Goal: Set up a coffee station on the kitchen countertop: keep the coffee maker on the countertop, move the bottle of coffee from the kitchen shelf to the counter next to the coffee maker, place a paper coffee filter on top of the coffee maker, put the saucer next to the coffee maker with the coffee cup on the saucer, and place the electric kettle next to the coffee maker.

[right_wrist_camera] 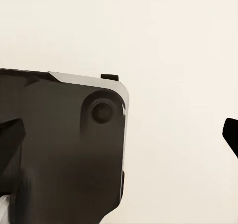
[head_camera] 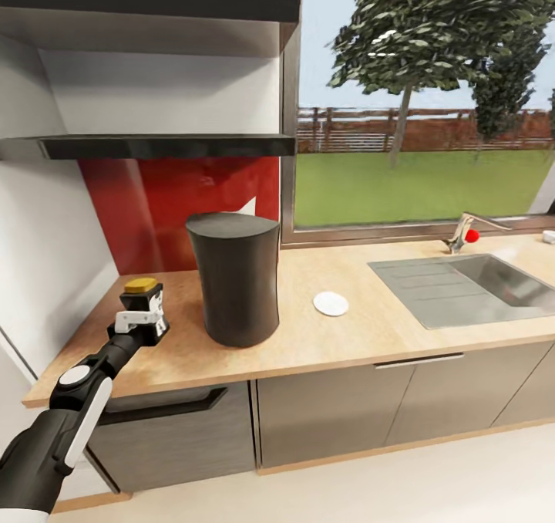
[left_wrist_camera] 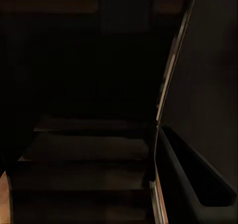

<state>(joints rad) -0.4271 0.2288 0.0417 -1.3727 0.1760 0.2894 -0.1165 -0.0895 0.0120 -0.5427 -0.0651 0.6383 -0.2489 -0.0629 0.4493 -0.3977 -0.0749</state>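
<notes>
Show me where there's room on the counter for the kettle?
Bare counter lies between the saucer and the sink, and along the front edge. It's crowded left of the coffee maker, where the left gripper holds the coffee bottle.

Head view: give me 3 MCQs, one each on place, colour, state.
1. Where is the saucer?
A. in the sink
B. on the countertop between coffee maker and sink
C. on the shelf

2. What colour is the coffee bottle cap?
A. amber-gold
B. red
C. white

3. What is the left gripper doing?
A. hanging free
B. gripping the coffee maker
C. closed around the coffee bottle

Key: B, the white plate lies on the wood right of the drum; A, the gold cap shows above the fingers; C, the bottle sits between the fingers at the countertop.
</notes>
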